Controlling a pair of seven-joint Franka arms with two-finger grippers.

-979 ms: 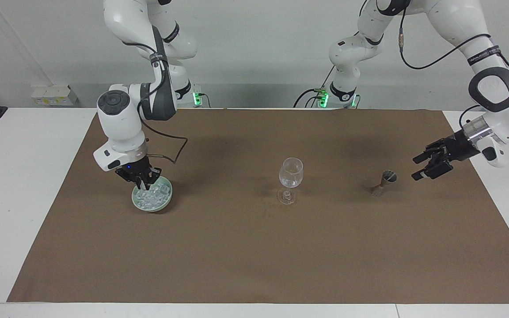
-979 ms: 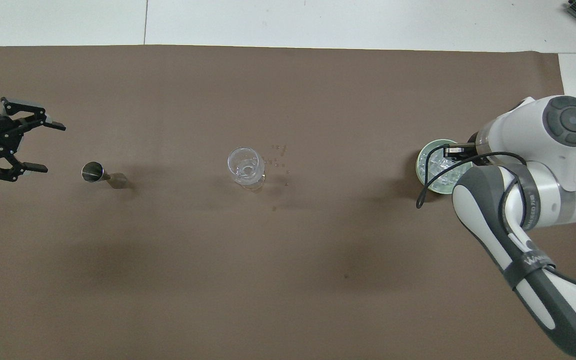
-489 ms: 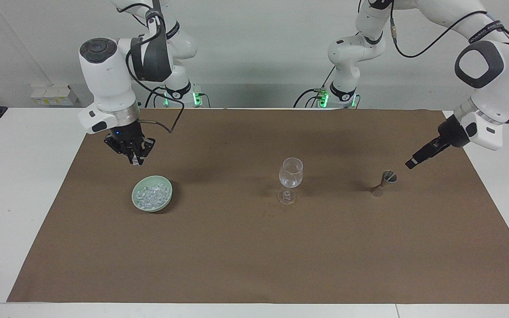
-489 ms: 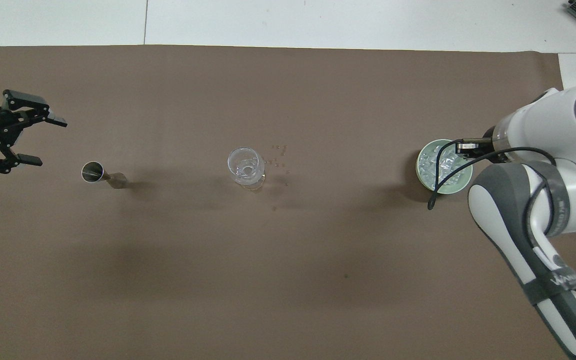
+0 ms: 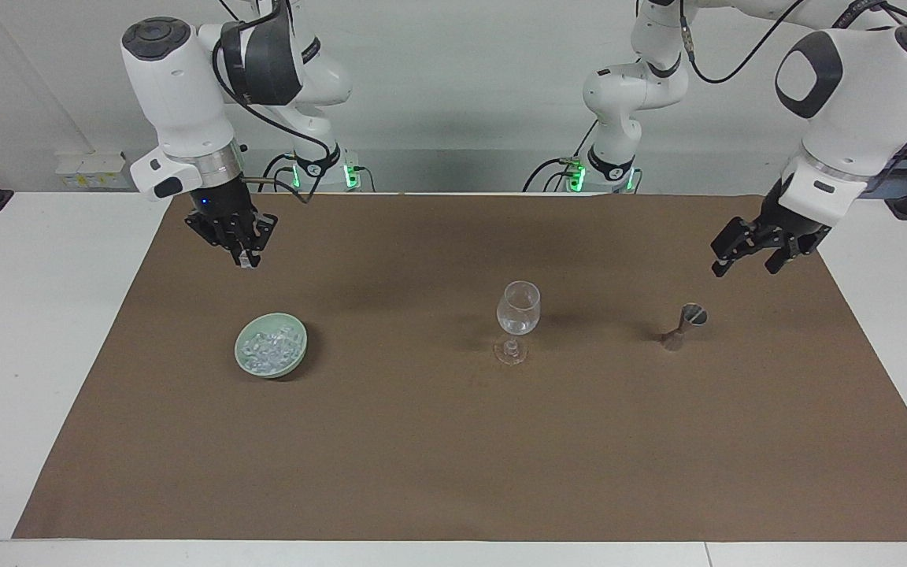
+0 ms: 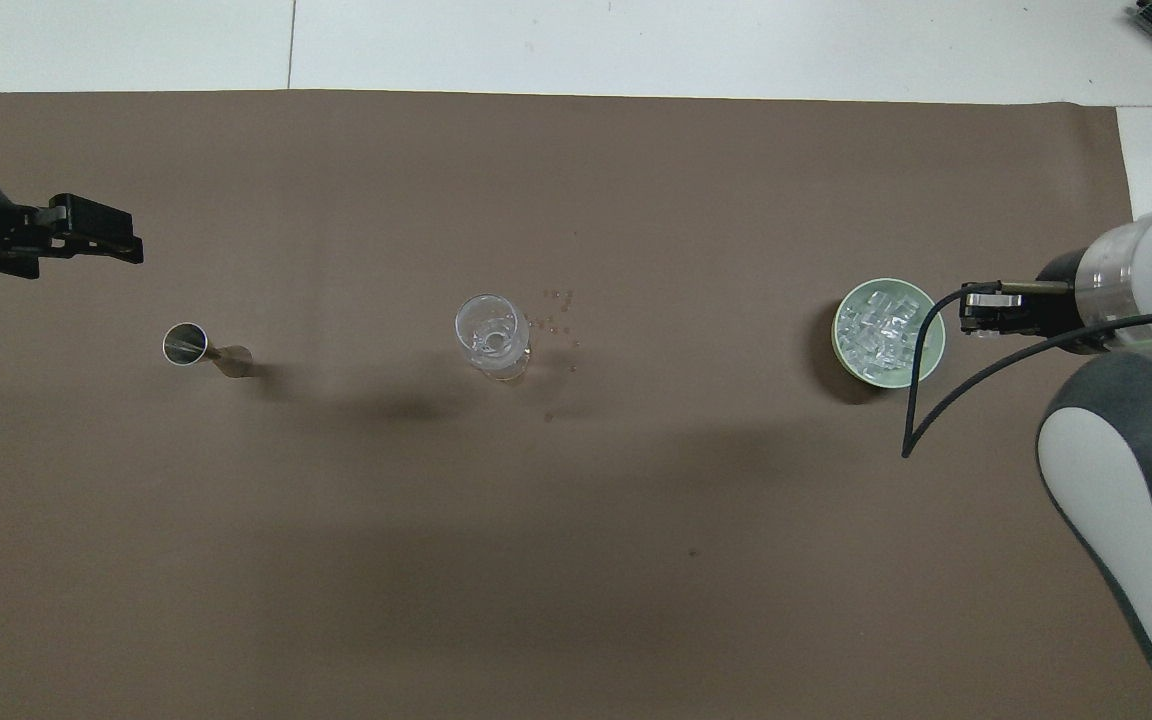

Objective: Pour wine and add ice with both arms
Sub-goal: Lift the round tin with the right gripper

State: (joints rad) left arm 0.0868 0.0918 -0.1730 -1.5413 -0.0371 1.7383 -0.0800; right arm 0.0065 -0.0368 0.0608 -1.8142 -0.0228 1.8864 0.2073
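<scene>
Two arms, two grippers, one bowl (image 5: 271, 356) (image 6: 889, 331), one glass (image 5: 518, 309) (image 6: 491, 335), one jigger (image 5: 686, 324) (image 6: 198, 349), one brown mat (image 5: 453, 441) (image 6: 576, 520) on white table (image 5: 20, 315) (image 6: 636, 40). Ice (image 5: 268, 350) (image 6: 876, 330): many small clear chunks heaped in bowl, too many to count; bowl toward right arm's end of table. Glass upright mid-mat, well apart from bowl and jigger. Jigger upright toward left arm's end. Scatter of tiny droplets (image 6: 558, 318) on mat beside glass, uncounted.

Right gripper (image 5: 244, 261) (image 6: 973, 306) raised over mat, high above bowl, pointing down; fingers pressed together on a small pale bit at tips, probably an ice chunk, not certain. Left gripper (image 5: 743, 264) (image 6: 121, 245) in air above jigger area, not touching it; fingers spread wide, nothing between them.

Versus a second ago: right gripper then just above bowl, now lifted nearly straight up, wrist much higher; grip unchanged, tips together throughout. Left gripper then level beside jigger, pointing sideways at it; now risen and rotated to point downward, fingers spread as before. Bowl, glass, jigger, droplets all unmoved
</scene>
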